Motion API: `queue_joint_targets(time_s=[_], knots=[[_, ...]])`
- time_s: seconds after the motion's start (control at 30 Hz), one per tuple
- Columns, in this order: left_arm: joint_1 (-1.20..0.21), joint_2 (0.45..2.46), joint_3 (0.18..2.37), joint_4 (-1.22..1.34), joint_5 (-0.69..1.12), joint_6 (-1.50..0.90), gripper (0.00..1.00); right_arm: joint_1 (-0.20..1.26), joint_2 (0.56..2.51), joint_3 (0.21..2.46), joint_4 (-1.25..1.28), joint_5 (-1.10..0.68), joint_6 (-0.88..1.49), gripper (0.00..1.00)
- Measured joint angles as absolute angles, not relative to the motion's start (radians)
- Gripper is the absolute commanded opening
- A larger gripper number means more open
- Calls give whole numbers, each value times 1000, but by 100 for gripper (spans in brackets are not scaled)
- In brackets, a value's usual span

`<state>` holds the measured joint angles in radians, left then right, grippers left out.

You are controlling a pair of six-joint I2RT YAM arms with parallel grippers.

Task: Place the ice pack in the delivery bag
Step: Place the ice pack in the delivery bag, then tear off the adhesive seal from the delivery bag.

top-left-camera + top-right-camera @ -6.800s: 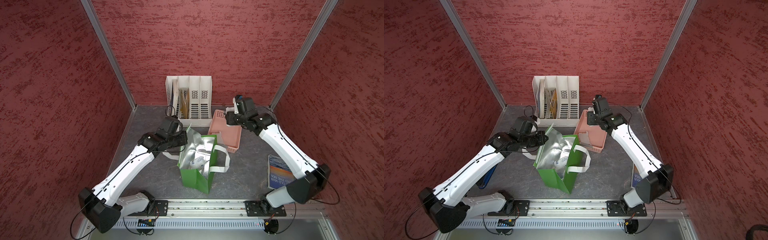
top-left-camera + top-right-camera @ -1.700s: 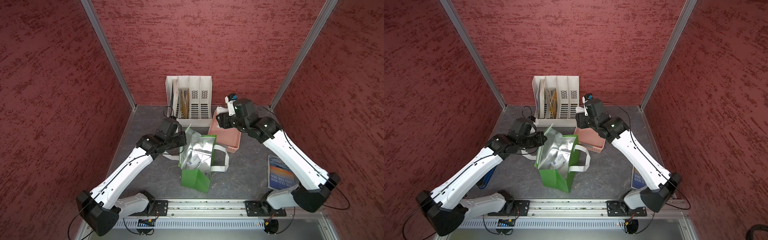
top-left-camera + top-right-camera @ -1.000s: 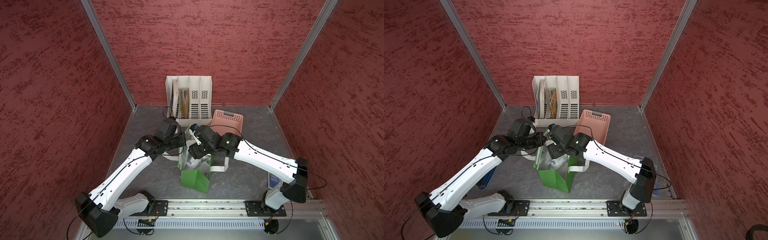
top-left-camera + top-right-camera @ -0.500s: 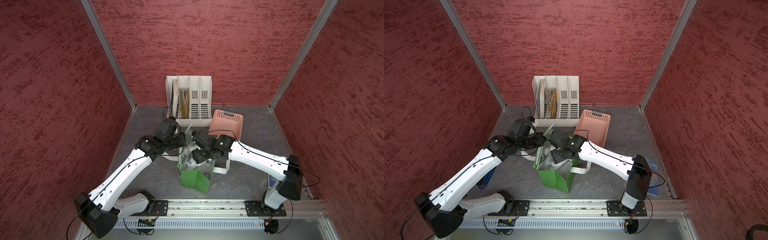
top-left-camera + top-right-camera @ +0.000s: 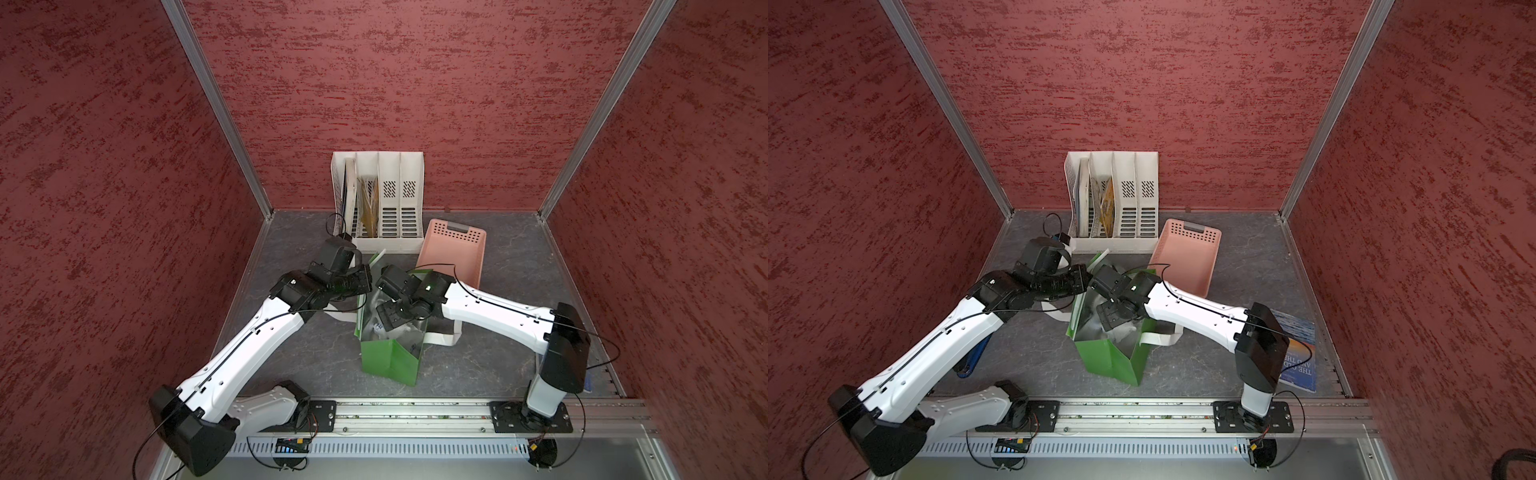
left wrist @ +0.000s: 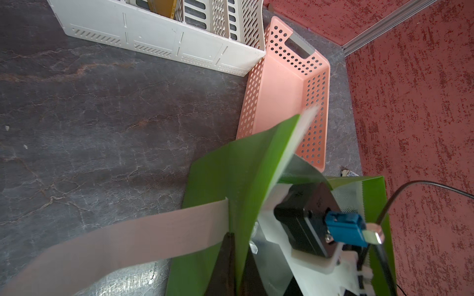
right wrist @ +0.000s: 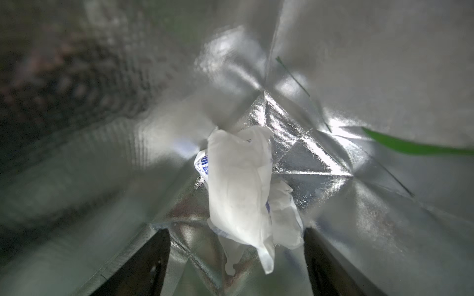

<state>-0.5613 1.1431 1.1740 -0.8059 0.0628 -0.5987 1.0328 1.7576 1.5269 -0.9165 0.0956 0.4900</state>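
In both top views the bag (image 5: pixel 388 361) stands mid-frame, with the basket (image 5: pixel 451 237) just to its upper right, the rack (image 5: pixel 378 245) above it and bare floor below. The left claw (image 6: pixel 234 258) is clamped on the bag's left rim. The right claw (image 7: pixel 236 230) is down inside the bag with foil walls close all round. Its fingers (image 7: pixel 154 261) are spread wide and grip nothing. The pack (image 7: pixel 238 184) lies loose on the foil at centre frame of the right wrist view, between and beyond the fingertips.

Both top views look steeply down from high at the front of the bench (image 5: pixel 515 266), facing the back wall (image 5: pixel 395 83), and share everything around the bag (image 5: pixel 388 361). The left wrist camera sits close outside the bag's rim, facing the basket (image 6: pixel 282 84). The right wrist camera looks from inside the bag, very near the ice pack (image 7: pixel 238 189).
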Motion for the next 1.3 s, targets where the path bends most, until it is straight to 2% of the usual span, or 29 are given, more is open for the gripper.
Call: queue_joint_targets(time_s=[0.2,0.4,0.47,0.53,0.67,0.87,0.97,1.07,1.3], knots=[[-561,1134,1169,-806,67,-598,0,1033,1696,1523,-901,109,484,85],[-561,1129,1162,-802,67,-598,0,1015,1381,1421,-708,104,373,76],[-561,1129,1161,-798,68,-598,0,949,1249,1364,-579,31,327,72],[-561,1129,1159,-798,71,-598,0,830,1206,1348,-496,-52,331,74],[-561,1129,1158,-794,74,-598,0,627,1289,1420,-416,-201,424,80],[-562,1129,1158,-792,78,-598,0,616,1539,1570,-442,-308,626,89],[-562,1129,1158,-791,78,-598,0,646,1590,1581,-477,-311,715,86],[-562,1129,1158,-791,78,-598,0,678,1614,1591,-508,-292,805,78],[-563,1129,1158,-791,81,-598,0,717,1635,1592,-510,-223,1008,76]])
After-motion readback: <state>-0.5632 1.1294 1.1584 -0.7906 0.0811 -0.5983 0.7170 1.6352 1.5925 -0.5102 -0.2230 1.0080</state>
